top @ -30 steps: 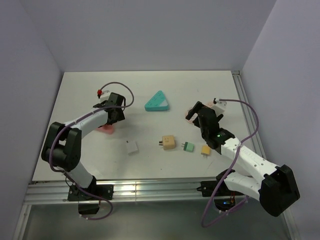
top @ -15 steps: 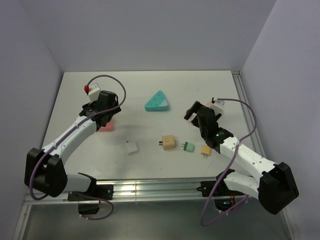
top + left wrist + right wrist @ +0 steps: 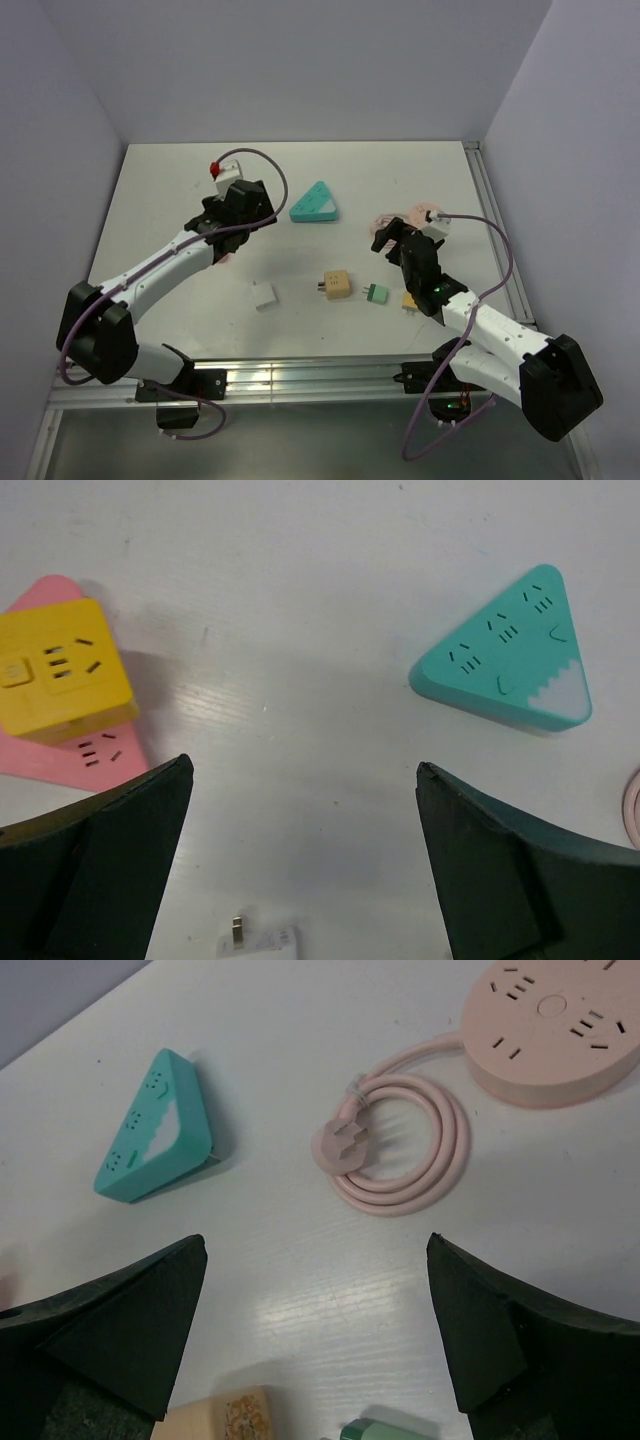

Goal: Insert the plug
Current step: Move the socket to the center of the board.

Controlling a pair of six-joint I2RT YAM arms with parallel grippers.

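Note:
My left gripper (image 3: pixel 243 212) (image 3: pixel 303 770) is open and empty above bare table. Under it, a white plug (image 3: pixel 262 942) (image 3: pixel 264 295) lies near the frame's bottom edge. A teal triangular power strip (image 3: pixel 505 650) (image 3: pixel 313 203) (image 3: pixel 155 1130) lies to the right. A yellow cube socket (image 3: pixel 62 670) sits on a pink triangular strip (image 3: pixel 60 755) at left. My right gripper (image 3: pixel 397 238) (image 3: pixel 316 1243) is open and empty above the table. Beyond it lie a pink round power strip (image 3: pixel 550 1020) (image 3: pixel 425 213) and its coiled cord and plug (image 3: pixel 342 1143).
A tan plug (image 3: pixel 336 285) (image 3: pixel 215 1418), a green plug (image 3: pixel 376 293) (image 3: pixel 385 1430) and a yellow plug (image 3: pixel 411 299) lie in a row at the table's front middle. A rail runs along the table's right edge (image 3: pixel 495 230).
My left arm has swung right, toward the teal strip, leaving the yellow socket and pink strip behind. My right gripper has barely moved.

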